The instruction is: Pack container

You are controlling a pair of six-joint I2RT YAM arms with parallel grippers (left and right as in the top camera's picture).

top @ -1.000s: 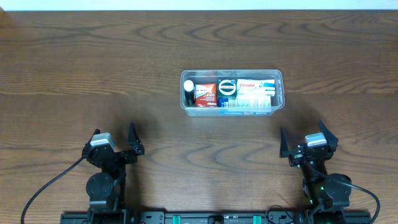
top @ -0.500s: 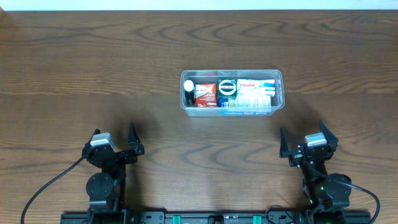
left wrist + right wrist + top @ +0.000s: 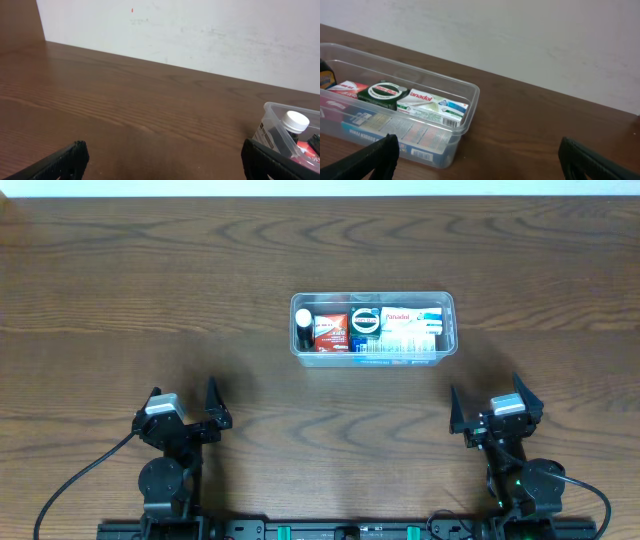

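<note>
The clear plastic container [image 3: 449, 308] sits at the middle of the table, holding a white-capped dark bottle [image 3: 303, 328], a red box [image 3: 329, 330], a green box [image 3: 366, 321] and white medicine boxes [image 3: 410, 325]. My left gripper [image 3: 183, 404] rests near the front left, open and empty, well short of the container. My right gripper [image 3: 487, 407] rests at the front right, open and empty too. In the right wrist view the container [image 3: 470, 107] lies ahead to the left, between and beyond my fingertips [image 3: 377, 155]. The left wrist view catches only the container's corner [image 3: 270, 112] with the bottle [image 3: 282, 132].
Bare brown wooden table [image 3: 150, 290] stretches all around the container. A white wall [image 3: 200, 35] rises behind the table's far edge. Black cables [image 3: 80, 480] trail from both arm bases at the front edge.
</note>
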